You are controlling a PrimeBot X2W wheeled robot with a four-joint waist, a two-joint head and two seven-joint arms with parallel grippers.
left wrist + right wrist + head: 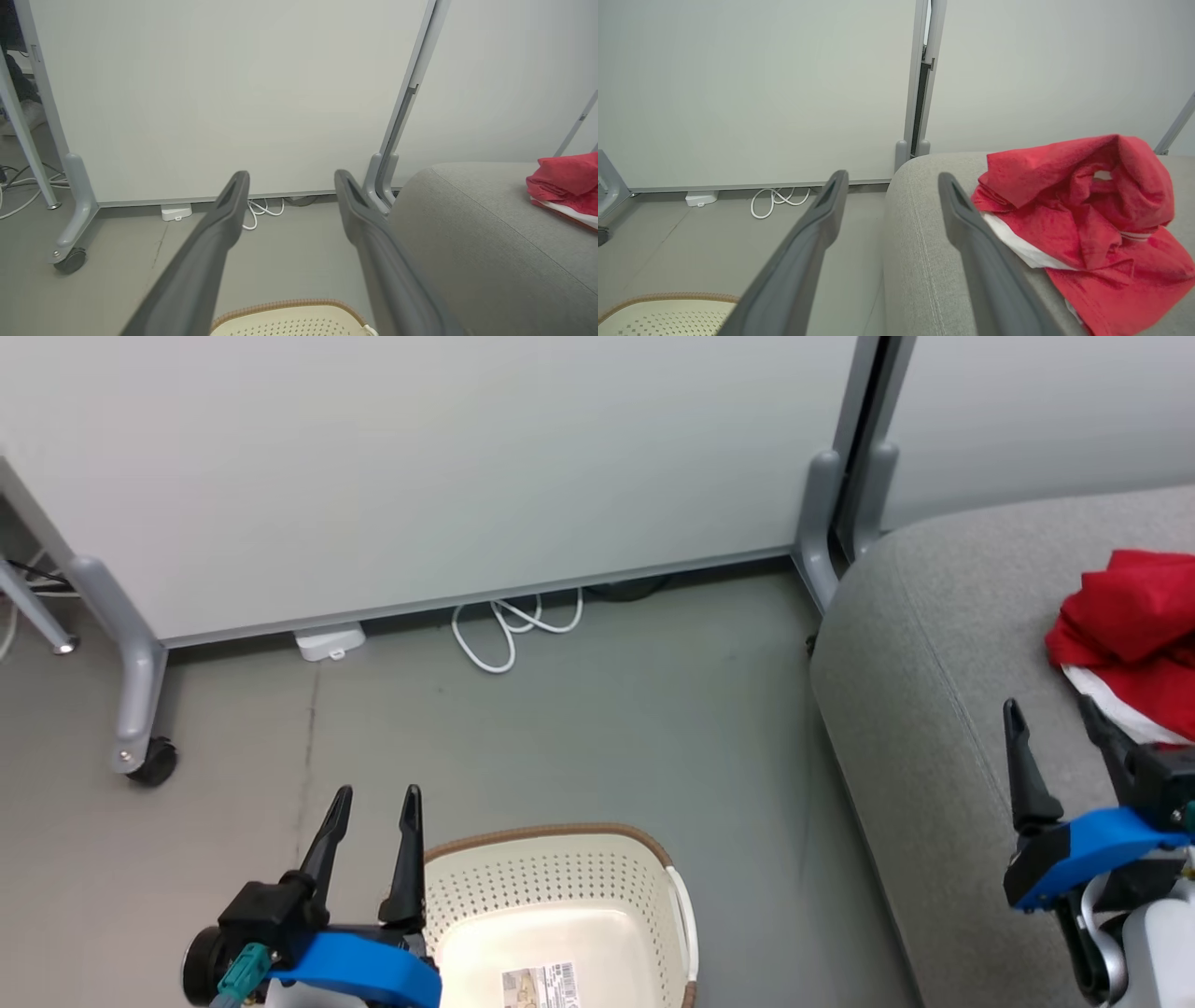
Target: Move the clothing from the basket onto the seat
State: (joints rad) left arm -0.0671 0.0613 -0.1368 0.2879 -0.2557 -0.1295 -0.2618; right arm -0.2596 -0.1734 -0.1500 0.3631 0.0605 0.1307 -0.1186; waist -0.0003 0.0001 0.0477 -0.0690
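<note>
Clothing [1134, 616] lies on seat [934, 663], frame right. Left end effector [378, 793] and right end effector [1047, 705] both spread, empty. Risk: right one snags fabric, drags it off.

Office or lab corner: wheeled partition panels [420, 476], castor [152, 763], loose white cable [509, 633] on grey floor [607, 728], upholstered seat [934, 644].

The left gripper [378, 796] hangs at lower left, the right gripper [1048, 709] at lower right of the head view; both are empty, dark fingers [327, 845] spread apart and pointing upward.
</note>
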